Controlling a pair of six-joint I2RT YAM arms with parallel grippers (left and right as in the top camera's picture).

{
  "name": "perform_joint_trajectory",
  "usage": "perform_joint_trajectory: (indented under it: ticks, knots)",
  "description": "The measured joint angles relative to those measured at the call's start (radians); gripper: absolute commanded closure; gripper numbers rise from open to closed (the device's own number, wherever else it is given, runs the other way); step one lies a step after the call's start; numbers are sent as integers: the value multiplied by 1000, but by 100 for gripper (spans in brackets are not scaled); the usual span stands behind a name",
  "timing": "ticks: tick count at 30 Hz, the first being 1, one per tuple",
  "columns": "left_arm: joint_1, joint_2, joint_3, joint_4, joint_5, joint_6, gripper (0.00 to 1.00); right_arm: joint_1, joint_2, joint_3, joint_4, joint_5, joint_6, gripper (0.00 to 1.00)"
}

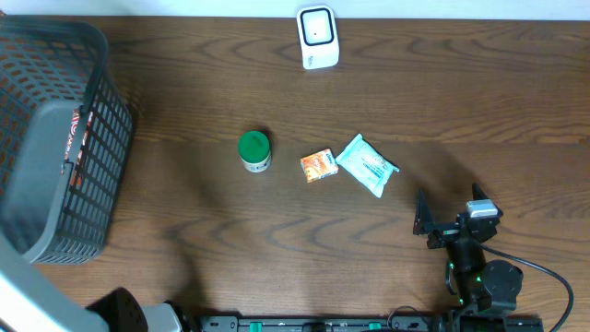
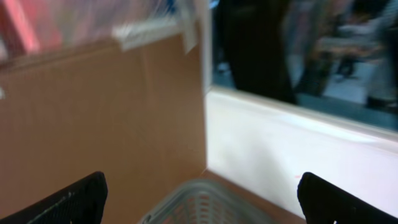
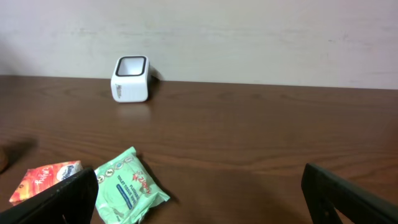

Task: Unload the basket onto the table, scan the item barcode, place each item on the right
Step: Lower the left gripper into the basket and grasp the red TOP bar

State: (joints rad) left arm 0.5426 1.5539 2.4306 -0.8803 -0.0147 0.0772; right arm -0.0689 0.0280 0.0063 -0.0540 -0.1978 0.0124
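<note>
By the worktop's front-right corner, right claw gapes empty, left claw too; the glossy green packet may skid when pinched.

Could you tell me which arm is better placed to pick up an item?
Right: its open jaws sit near the green packet, facing the scanner; the left wrist view shows the basket, no items.

Left tool, right tool (both spread wide)
</note>
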Motion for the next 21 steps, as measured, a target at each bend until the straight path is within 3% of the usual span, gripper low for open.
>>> perform_joint_trajectory:
  ticks: [10,15,21]
  knots:
    - [21,48,-528,212,-193,-65,2,0,0,0,0,0,0,1]
    - [57,50,-690,139,-188,-82,2,0,0,0,0,0,0,1]
    - [92,79,-715,29,-70,-81,2,0,0,0,0,0,0,1]
